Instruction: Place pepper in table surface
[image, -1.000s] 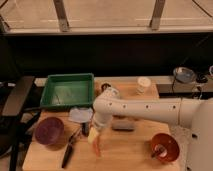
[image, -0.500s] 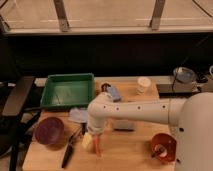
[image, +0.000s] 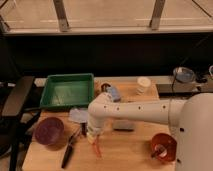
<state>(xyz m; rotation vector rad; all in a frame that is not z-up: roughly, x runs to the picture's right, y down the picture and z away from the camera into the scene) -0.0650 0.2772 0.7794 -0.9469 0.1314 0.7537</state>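
At the worktop's near edge: the slim orange-red pepper (image: 95, 148) sits directly below my gripper (image: 92, 136), its upper end meeting the gripper's tip and its lower end pointing toward the front of the light wooden worktop (image: 125, 156). I cannot say for certain whether it rests on the wood or hangs just above it.

From my station I judge the task only just begun. The pepper is down at board level over bare wood, and what is left is to close on it, if that has not been done, and lift it away. I cannot tell whether the gripper is clamped on the pepper or not; its state does not show.

1 pair of dark pliers (image: 70, 147) lies just beside the gripper on the camera's left, with 1 maroon bowl (image: 48, 131) farther out that way. A pale cloth (image: 79, 116) lies just behind the gripper and a grey block (image: 123, 126) near it on the camera's right. The green tray (image: 67, 91) stands well behind, and 1 orange bowl (image: 162, 146) sits well apart on the right.
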